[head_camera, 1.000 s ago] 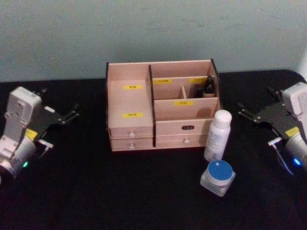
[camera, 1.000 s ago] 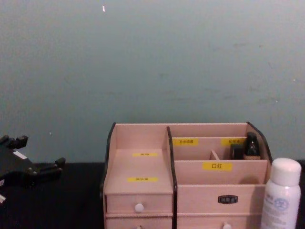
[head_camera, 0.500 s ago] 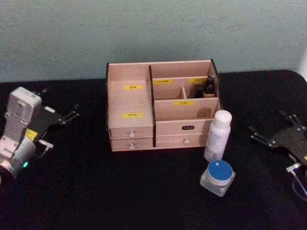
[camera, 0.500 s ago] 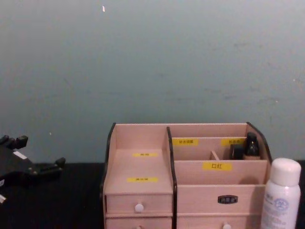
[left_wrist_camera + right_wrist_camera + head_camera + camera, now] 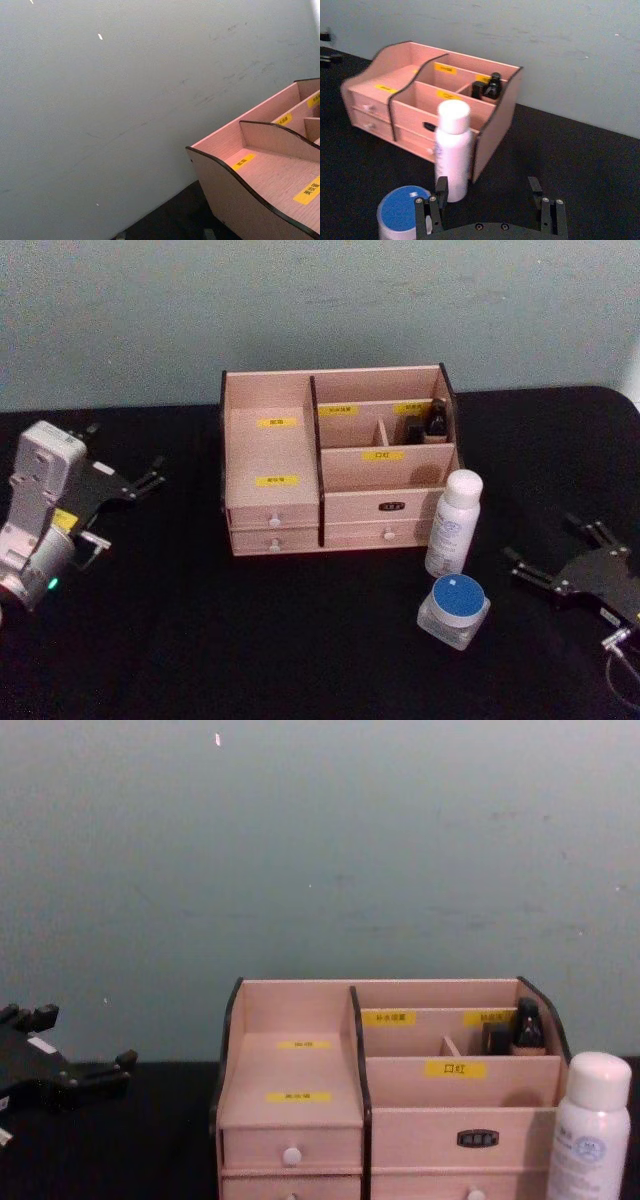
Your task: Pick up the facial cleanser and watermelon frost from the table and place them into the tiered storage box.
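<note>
Jar [image 5: 454,609], clear, blue-lidded, and behind it white cylindrical bottle [image 5: 453,523]: both untouched at 5 o'clock of the pale wooden tiered storage box [image 5: 340,475]. Right gripper [image 5: 540,537]: spread, empty, had dropped nearer, from 3 to 4 o'clock, facing them; first reach seemingly begun. Left gripper [image 5: 125,452]: spread, parked at 9 o'clock.

A black table [image 5: 300,650] bears the tiered storage box [image 5: 275,502]. A white bottle [image 5: 452,525] and a blue-lidded jar [image 5: 454,610] stand before its right end.
</note>
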Controlling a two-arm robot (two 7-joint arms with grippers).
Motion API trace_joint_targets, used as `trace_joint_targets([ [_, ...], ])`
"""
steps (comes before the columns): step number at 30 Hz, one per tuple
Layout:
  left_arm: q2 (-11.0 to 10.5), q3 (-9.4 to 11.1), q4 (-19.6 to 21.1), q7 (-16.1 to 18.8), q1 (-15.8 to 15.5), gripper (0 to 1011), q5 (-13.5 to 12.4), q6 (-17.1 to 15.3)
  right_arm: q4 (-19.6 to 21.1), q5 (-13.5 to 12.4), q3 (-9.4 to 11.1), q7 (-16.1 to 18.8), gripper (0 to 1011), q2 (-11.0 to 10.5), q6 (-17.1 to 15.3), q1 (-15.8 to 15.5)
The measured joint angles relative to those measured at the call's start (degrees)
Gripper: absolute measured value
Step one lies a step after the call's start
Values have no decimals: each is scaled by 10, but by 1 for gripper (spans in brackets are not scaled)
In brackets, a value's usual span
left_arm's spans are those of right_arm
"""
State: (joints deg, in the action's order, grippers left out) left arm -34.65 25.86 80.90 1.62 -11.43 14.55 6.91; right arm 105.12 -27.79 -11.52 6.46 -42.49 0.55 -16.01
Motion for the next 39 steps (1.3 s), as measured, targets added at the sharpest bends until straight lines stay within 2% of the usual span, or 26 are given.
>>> trace_joint_targets([
  [5, 0, 0, 0, 0, 0, 1001, 0, 0, 10, 0, -3, 17, 1000, 7, 1, -6],
  [9, 0, 0, 0, 0, 0, 1001, 0, 0, 10, 4, -12, 25, 1000, 18, -2, 1],
  [26, 0, 0, 0, 0, 0, 1001, 0, 0, -48, 50, -56, 23, 1000, 105, -47, 88],
  [39, 0, 0, 0, 0, 0, 1001, 0, 0, -82, 73, -60, 22, 1000, 147, -75, 124],
])
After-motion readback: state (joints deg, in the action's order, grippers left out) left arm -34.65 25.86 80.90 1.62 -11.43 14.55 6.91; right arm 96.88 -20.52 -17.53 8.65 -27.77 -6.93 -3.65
